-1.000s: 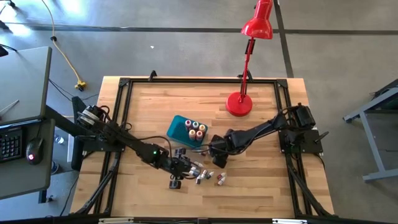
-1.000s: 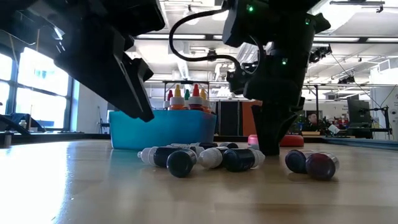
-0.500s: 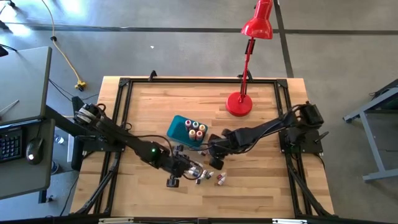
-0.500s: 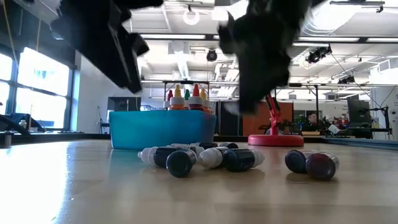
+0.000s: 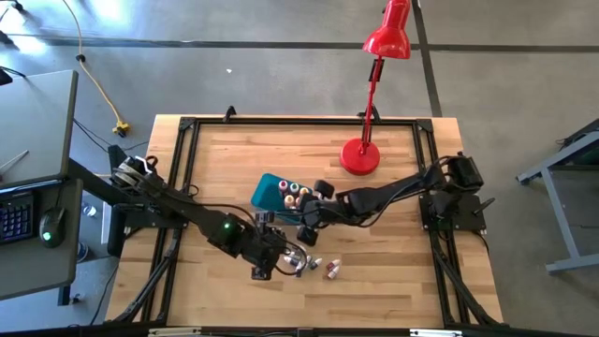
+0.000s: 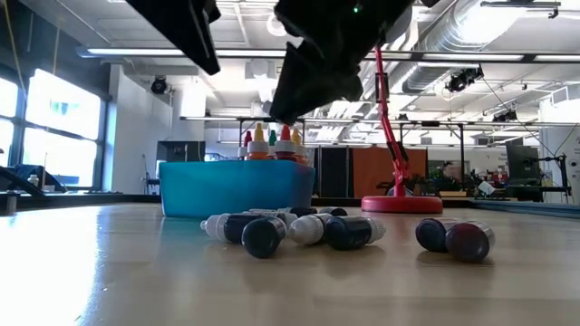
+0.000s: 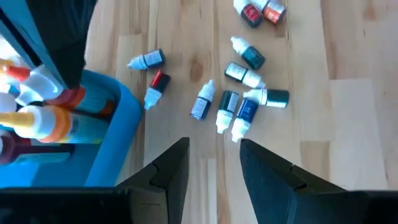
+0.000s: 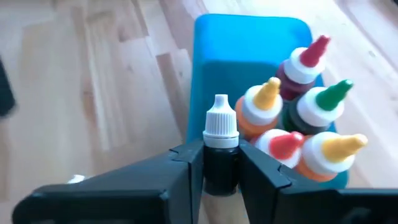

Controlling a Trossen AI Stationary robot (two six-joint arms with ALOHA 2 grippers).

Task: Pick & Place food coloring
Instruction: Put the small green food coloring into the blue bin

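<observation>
Several small dropper bottles lie on their sides on the wooden table, with two more a little apart. Other bottles with pointed yellow, red, green and orange caps stand upright in the teal-blue tub. My right gripper hovers by the tub's near-right corner, shut on a dark bottle with a white cap. My left gripper is open and hangs above the table near the lying bottles. My right gripper pinches the dark bottle's body between its two fingers, one on each side. The white cap stands out beyond the fingertips. The bottle is lifted clear of the table, close to the standing bottles in the tub.
A red desk lamp stands with its round base on the table's far right part. A black frame runs along the table's edges. Bare wood lies to the near left and far left of the tub.
My right gripper has risen from the table beside the lying bottles, carrying the dark bottle, and moved left and toward the far edge, up to the tub. My left gripper has also risen from the table.
</observation>
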